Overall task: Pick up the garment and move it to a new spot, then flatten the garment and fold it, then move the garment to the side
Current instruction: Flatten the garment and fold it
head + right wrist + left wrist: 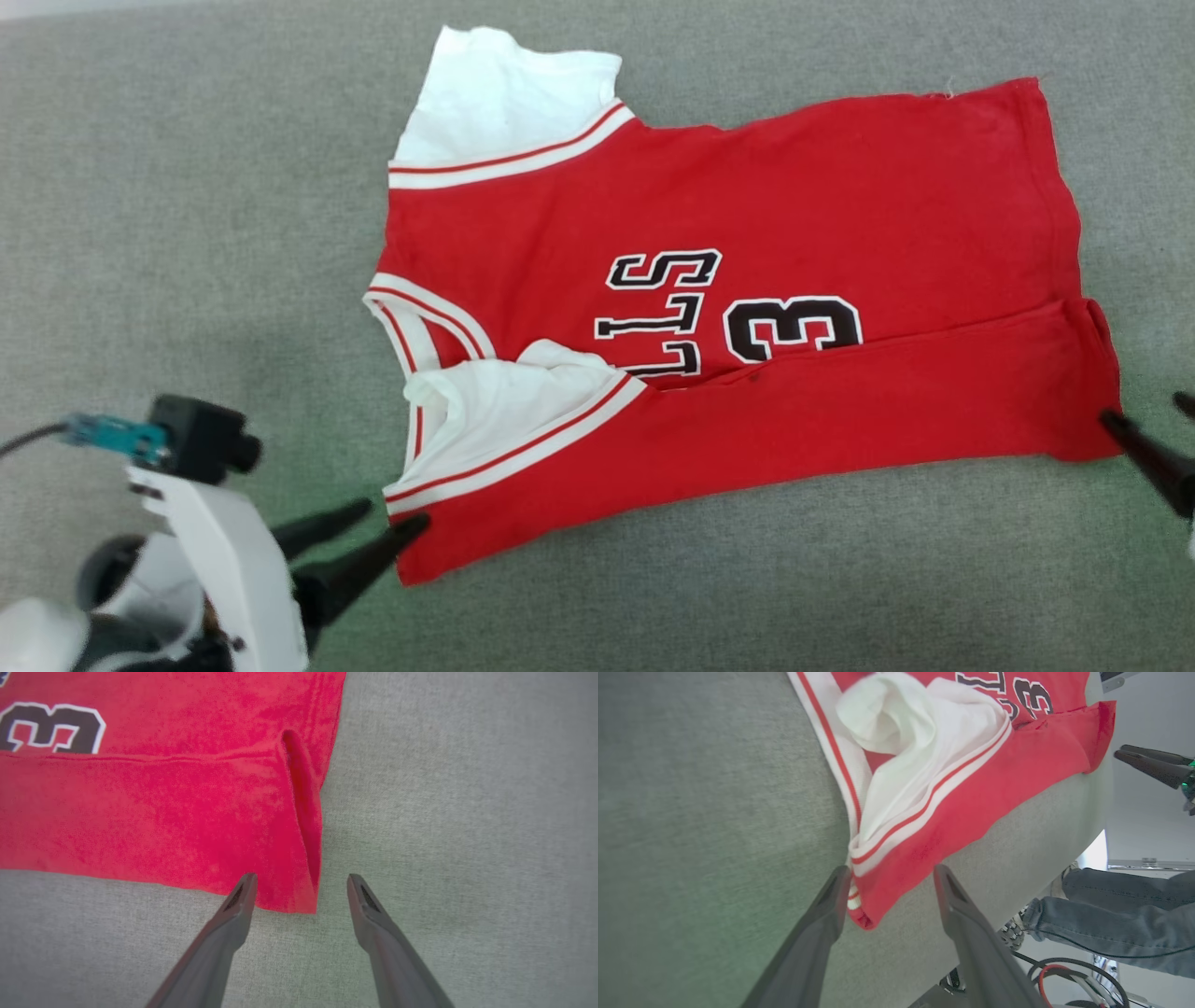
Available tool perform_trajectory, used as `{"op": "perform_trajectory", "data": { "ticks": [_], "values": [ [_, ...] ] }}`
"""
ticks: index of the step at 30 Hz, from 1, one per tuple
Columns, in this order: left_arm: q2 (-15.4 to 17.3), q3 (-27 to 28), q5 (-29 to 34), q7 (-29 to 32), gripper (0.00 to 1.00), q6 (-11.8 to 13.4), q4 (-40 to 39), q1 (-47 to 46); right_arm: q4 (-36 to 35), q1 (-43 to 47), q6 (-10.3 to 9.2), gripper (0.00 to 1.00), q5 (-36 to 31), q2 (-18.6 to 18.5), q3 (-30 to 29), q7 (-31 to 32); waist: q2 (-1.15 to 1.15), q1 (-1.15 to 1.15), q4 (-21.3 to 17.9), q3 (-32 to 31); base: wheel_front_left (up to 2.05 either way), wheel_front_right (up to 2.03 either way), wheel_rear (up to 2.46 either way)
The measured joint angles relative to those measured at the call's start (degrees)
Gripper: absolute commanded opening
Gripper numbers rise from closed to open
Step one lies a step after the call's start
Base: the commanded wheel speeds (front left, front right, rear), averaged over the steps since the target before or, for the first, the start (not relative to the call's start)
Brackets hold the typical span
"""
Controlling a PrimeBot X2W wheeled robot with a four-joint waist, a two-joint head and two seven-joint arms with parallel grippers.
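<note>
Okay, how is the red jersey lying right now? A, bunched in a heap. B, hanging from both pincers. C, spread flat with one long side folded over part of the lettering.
C: the red basketball jersey with white sleeves lies spread on the grey fabric surface, its robot-side edge folded over part of the black lettering; the left pincer and right pincer stand open at its corners.

1. A red jersey [840, 187] with white sleeves, red-and-white striped trim, black white-edged letters and a "3".
2. It lies spread on a grey cloth surface [187, 187], neck to the left, hem to the right.
3. Its near long side is folded over the front, partly covering the lettering.
</note>
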Motion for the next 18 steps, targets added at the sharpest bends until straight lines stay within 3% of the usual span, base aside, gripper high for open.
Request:
{"op": "perform_trajectory", "data": {
  "ticks": [6, 9, 14, 18],
  "values": [
    [3.0, 4.6, 1.1, -2.2, 1.0, 2.0, -1.4, -0.5, -4.9, -0.1, 0.0, 1.0, -1.4, -0.3, -2.1, -1.7, 0.0, 0.0, 0.2, -0.8, 0.0, 0.0, 0.0],
    [4.4, 6.7, 1.5, -2.2, 1.0, 2.9, -0.9, -2.9, -6.7, -2.0, 0.0, 1.0, -2.8, 1.8, -1.7, -4.5, 0.0, 0.0, -0.4, -0.7, 0.0, 0.0, 0.0],
    [5.2, 7.5, 3.5, 0.3, 1.0, 3.6, 5.4, -12.2, -7.3, -4.7, 0.0, 1.0, -5.1, 5.5, 4.5, -8.2, 0.0, 0.0, -2.1, 0.2, 0.0, 0.0, 0.0],
    [4.9, 4.9, 7.4, 3.5, 1.0, 2.3, 12.7, -22.0, -6.9, -6.3, 0.0, 1.0, -6.2, 7.6, 8.9, -10.9, 0.0, 0.0, -4.1, 1.2, 0.0, 0.0, 0.0]
  ]
}}
